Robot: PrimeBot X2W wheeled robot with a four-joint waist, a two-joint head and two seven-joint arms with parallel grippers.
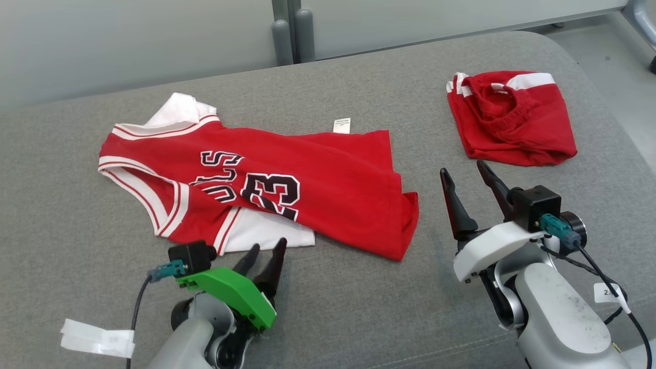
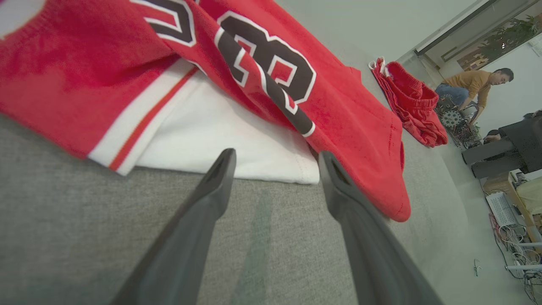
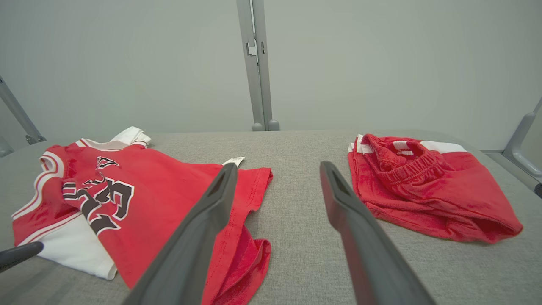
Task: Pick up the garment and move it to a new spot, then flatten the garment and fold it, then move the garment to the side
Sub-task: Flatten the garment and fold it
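The garment, a red basketball jersey (image 1: pixel 318 179) (image 2: pixel 351 127) (image 3: pixel 169 190) with a black "23", lies rumpled on the grey padded table (image 1: pixel 359 297), its white inner layer showing at the near edge. My left gripper (image 1: pixel 267 246) (image 2: pixel 276 154) is open, its tips just short of that white edge and apart from it. My right gripper (image 1: pixel 464 169) (image 3: pixel 277 166) is open above bare table between the jersey's hem and a folded pair of red shorts (image 1: pixel 512 123) (image 3: pixel 427 199) (image 2: pixel 413 106). Nothing is held.
A white tag (image 1: pixel 342 125) sticks out at the jersey's far edge. Grey posts (image 1: pixel 287 36) and a pale wall stand behind the table. White tape (image 1: pixel 97 338) hangs on the left arm's cable. A person (image 2: pixel 474 84) sits far off beyond the table's right end.
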